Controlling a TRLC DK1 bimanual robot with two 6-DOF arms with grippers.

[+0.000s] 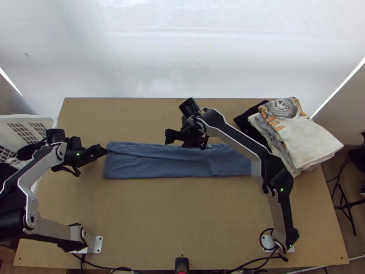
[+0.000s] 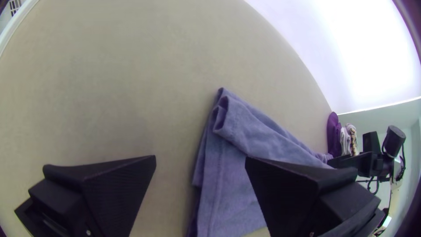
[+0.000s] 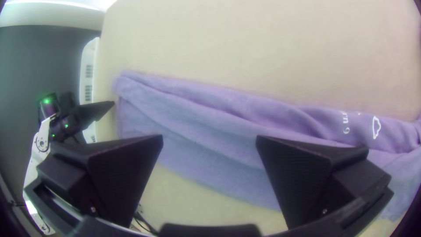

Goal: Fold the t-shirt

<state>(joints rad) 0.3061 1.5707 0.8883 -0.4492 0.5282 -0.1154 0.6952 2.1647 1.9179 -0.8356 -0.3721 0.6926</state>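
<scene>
1. Top view: the blue t-shirt [image 1: 159, 164] lies on the light wooden table [image 1: 178, 214] as a long, narrow folded strip, running from left to right. Its layers overlap lengthwise, and the right arm [image 1: 237, 137] crosses above its right end.
2. Top view: the left gripper [image 1: 101, 150] is just beside the t-shirt's left end, its fingers pointing towards it. The right gripper [image 1: 186, 137] hangs over the t-shirt's far long edge, around the middle.
3. Top view: a stack of folded clothes [image 1: 312, 141] sits beyond the t-shirt's right end, with a printed pale garment on top. A white basket [image 1: 39, 122] stands to the t-shirt's left, well apart from it, with dark cloth near its rim.
4. Left wrist view: the left gripper's jaws are wide apart, with nothing clamped. One finger shows against bare table beside the t-shirt's end, the other in front of the cloth. Stacked, slightly curled layers show at that end.
5. Right wrist view: the right gripper's jaws are also well apart and grip nothing. The t-shirt passes behind both fingers, with long lengthwise creases and a small white print [image 3: 376, 127] on it.
</scene>
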